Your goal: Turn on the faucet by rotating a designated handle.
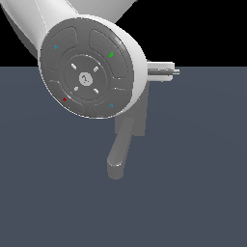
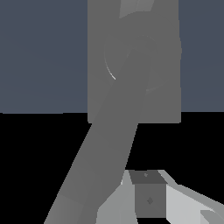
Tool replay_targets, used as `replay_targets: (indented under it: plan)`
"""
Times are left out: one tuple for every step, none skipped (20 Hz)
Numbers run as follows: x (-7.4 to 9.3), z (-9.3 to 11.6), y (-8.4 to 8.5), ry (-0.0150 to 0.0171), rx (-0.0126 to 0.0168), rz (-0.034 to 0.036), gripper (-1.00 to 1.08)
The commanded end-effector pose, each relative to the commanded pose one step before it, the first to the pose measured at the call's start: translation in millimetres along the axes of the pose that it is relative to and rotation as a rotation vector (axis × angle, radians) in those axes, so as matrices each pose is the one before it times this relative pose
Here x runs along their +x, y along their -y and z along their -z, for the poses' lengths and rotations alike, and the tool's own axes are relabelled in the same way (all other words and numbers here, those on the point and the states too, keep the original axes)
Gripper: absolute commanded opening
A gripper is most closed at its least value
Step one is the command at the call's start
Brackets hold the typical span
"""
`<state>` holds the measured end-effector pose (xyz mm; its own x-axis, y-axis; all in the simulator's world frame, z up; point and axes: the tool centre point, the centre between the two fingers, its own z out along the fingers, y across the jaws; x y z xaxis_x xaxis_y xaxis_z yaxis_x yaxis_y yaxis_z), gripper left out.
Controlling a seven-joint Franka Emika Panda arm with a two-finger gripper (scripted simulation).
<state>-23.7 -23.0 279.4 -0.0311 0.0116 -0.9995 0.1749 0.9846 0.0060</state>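
The faucet (image 1: 126, 144) occupies the exterior view's centre, largely hidden behind the arm (image 1: 89, 67). The handle cannot be singled out. One gripper (image 2: 148, 197) finger lies beside the spout (image 2: 105, 148); its spread is indeterminable. Rotation apparently remains undone.

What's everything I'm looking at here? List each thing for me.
faucet: one, matte grey, standing on the floor behind the big arm disc, mostly hidden in the exterior view.
spout: one, thick grey, round-ended, reaching toward the camera.
handle: one, cannot be singled out in the exterior view.
floor: one, dark blue-grey, flat.
robot arm: one, glossy white with a grey disc face, filling the upper part of the exterior view.
end effector: one, white and grey, beside the spout; open or shut unclear.
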Motion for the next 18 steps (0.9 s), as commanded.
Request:
replay_targets:
  plan:
    - [-2.96,-3.87,16.27,0.01004,0.01214,-0.00160,-1.00]
    - [-0.10,-0.39,3.99,0.00208,0.00060,-0.00028,-1.00]
    - [-0.08,-0.40,3.96,0.00203,0.00059,-0.00028,-1.00]
    - [-0.11,-0.39,3.96,0.00208,0.00060,-0.00028,-1.00]
    - [-0.11,-0.39,3.94,0.00208,0.00061,-0.00028,-1.00]
    - [-0.09,-0.40,3.91,0.00203,0.00059,-0.00027,-1.00]
    - [-0.12,-0.39,3.91,0.00208,0.00061,-0.00028,-1.00]
    - [-0.09,-0.40,3.88,0.00203,0.00059,-0.00027,-1.00]
    - [-0.10,-0.40,3.86,0.00203,0.00060,-0.00026,-1.00]
    - [-0.10,-0.41,3.85,0.00203,0.00060,-0.00026,-1.00]
    - [-0.10,-0.42,3.83,0.00203,0.00060,-0.00025,-1.00]
    - [0.00,0.00,0.00,0.00000,0.00000,0.00000,-1.00]
    - [6.34,8.69,0.53,0.01216,0.02993,-0.03831,-1.00]
    - [1.82,-0.41,2.23,-0.00046,-0.00129,0.00163,-1.00]
    - [1.81,-0.41,2.22,-0.00046,-0.00129,0.00163,-1.00]
    - [1.80,-0.41,2.24,-0.00044,-0.00125,0.00159,-1.00]
    - [1.80,-0.41,2.20,-0.00045,-0.00128,0.00164,-1.00]
    - [1.79,-0.41,2.22,-0.00044,-0.00125,0.00159,-1.00]
